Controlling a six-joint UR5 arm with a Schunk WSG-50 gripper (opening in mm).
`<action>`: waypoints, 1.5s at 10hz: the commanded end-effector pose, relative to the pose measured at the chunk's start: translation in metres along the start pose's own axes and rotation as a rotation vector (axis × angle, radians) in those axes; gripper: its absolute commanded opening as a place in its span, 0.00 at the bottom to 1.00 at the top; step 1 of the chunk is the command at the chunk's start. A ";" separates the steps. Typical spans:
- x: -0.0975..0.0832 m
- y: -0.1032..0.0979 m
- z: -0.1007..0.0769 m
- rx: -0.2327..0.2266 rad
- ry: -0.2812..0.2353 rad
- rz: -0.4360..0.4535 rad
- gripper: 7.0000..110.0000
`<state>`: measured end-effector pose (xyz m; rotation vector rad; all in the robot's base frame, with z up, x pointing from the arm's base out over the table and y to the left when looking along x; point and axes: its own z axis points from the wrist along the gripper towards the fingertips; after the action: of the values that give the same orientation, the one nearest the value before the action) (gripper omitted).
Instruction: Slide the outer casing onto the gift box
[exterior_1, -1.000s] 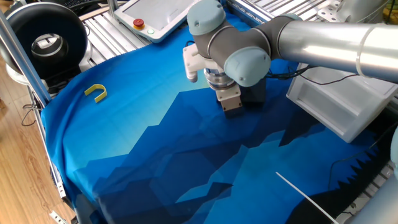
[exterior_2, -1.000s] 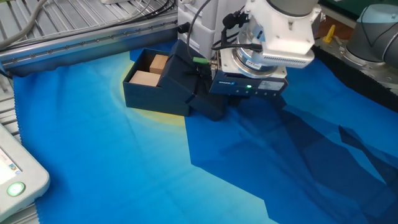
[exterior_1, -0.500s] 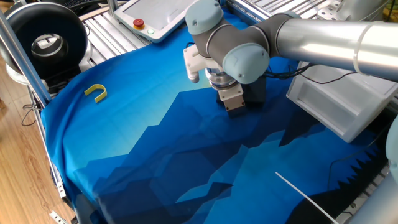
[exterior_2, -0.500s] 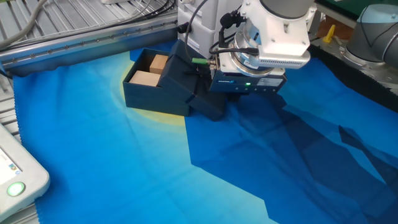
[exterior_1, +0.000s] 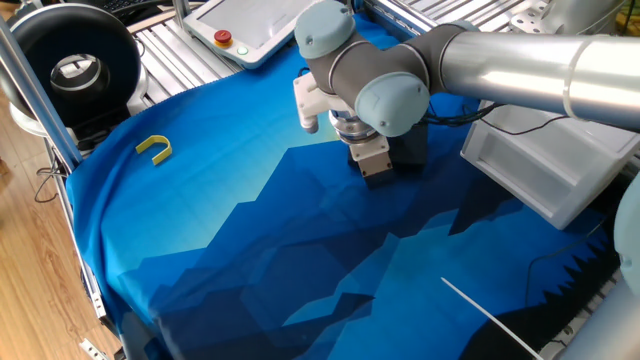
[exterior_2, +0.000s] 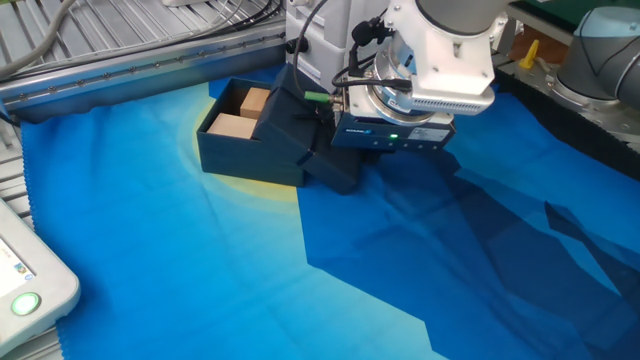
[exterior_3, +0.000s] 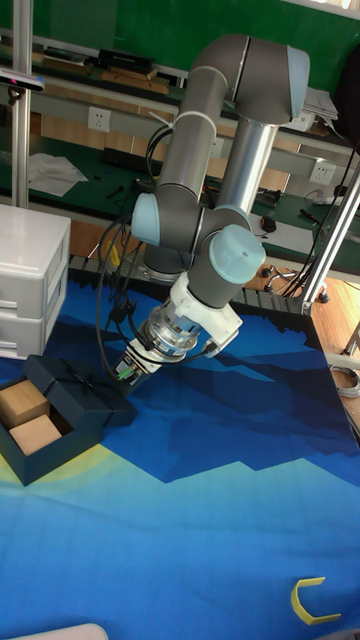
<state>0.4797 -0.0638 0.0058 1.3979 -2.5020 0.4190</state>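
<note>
The gift box (exterior_2: 238, 140) lay on the blue cloth (exterior_2: 200, 270) at about ten o'clock in the other fixed view, its dark walls enclosing two pale tan blocks (exterior_2: 243, 113). The outer casing (exterior_2: 290, 125) stood partly over the box's three o'clock end, tilted rather than flat, covering only that portion; the tan blocks remained exposed at the nine o'clock end. In the tall fixed view the casing (exterior_3: 85, 392) showed a thin ribbon bow on top and sat over the far part of the box (exterior_3: 45, 440), at roughly eight o'clock of the frame.

The gripper (exterior_2: 322, 135) was at the casing's three o'clock edge, touching or just beside it. Its fingers were hidden behind the tool body and the casing, so it could not be determined whether they were spread or pinched. In the one fixed view the gripper (exterior_1: 372, 165) pointed down at the cloth, with the casing largely concealed behind it.

A yellow U-shaped piece (exterior_1: 154, 148) lay well apart at nine o'clock. A white bin (exterior_1: 545, 165) stood at three o'clock.
</note>
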 end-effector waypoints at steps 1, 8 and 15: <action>0.000 -0.007 -0.003 0.014 0.010 0.025 0.00; 0.007 -0.014 -0.017 0.019 0.030 0.056 0.00; -0.019 0.010 0.000 -0.102 -0.055 0.122 0.00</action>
<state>0.4792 -0.0481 0.0080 1.2610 -2.5849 0.3088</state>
